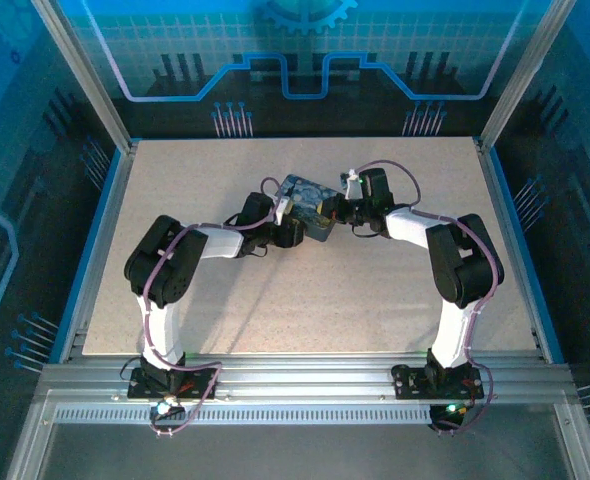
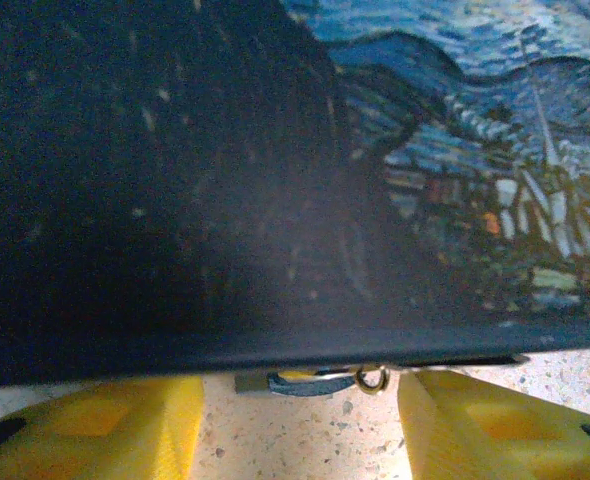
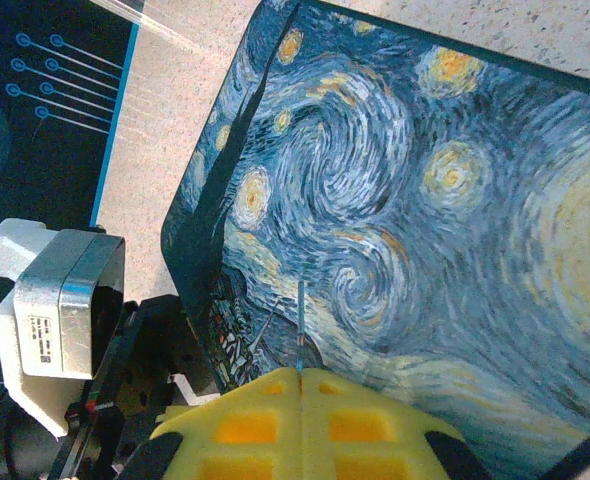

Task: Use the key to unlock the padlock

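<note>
The step in hand looks like steadying the lock so that the key can go in. The left claw [image 2: 297, 415] stands open. Its yellow fingers [image 2: 95, 430] are apart on either side of the tiny bluish-grey metal padlock [image 2: 305, 383], and neither touches it. The padlock lies low against the speckled pale surface [image 2: 305, 445], tucked under the bottom edge of the dark blue rectangular box with the swirling starry print [image 2: 175, 200], at the box's six o'clock. It is blurred and half in shadow, a flat dull sliver of metal, and no keyhole can be made out. At its three o'clock, just beside it, sits a small brass ring [image 2: 372, 380]. I cannot tell whether the shackle runs through the ring.

The right claw [image 3: 300, 378] is closed on the thin dark metal key [image 3: 301, 320], whose tip pokes out toward twelve o'clock across the box's printed face.

Next, I judge, the left claw must pinch the padlock's body and present its keyhole. The right claw must then carry the key round the box and line it up finely.
</note>
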### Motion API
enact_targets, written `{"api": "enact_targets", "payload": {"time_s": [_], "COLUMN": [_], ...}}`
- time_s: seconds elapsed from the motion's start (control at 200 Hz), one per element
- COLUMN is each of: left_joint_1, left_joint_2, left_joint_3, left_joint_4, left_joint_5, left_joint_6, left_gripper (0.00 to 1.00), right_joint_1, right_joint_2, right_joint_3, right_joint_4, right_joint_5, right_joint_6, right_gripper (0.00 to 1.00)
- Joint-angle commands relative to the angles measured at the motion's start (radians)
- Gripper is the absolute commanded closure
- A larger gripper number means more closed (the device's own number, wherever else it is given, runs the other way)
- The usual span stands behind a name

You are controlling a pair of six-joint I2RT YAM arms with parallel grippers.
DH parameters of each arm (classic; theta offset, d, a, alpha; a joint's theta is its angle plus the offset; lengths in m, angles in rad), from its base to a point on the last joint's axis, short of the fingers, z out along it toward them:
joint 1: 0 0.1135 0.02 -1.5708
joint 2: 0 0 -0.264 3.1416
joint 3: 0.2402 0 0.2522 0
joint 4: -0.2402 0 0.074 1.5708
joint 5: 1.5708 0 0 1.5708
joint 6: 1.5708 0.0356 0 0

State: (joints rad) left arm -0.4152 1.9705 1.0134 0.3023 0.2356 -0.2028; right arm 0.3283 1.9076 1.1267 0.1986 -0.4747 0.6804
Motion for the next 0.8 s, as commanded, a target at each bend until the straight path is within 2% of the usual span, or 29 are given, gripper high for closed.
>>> {"api": "enact_targets", "payload": {"time_s": [0.0, 0.41, 0.795], "left_joint_1": [-0.001, -0.052, -0.054], "left_joint_2": [0.022, 0.044, 0.051], "left_joint_3": [0.032, 0.08, 0.094], "left_joint_4": [0.015, -0.036, -0.03], "left_joint_5": [0.037, -0.01, -0.041], "left_joint_6": [0.012, 0.035, -0.029], "left_gripper": [0.47, 0.56, 0.64], "right_joint_1": [0.017, 0.017, 0.023], "right_joint_2": [0.022, 0.016, 0.01], "right_joint_3": [-0.031, -0.039, -0.05], "right_joint_4": [-0.105, -0.097, -0.082], "right_joint_5": [0.018, 0.021, 0.017], "right_joint_6": [0.01, 0.019, 0.031], "right_gripper": [1.0, 1.0, 1.0]}}
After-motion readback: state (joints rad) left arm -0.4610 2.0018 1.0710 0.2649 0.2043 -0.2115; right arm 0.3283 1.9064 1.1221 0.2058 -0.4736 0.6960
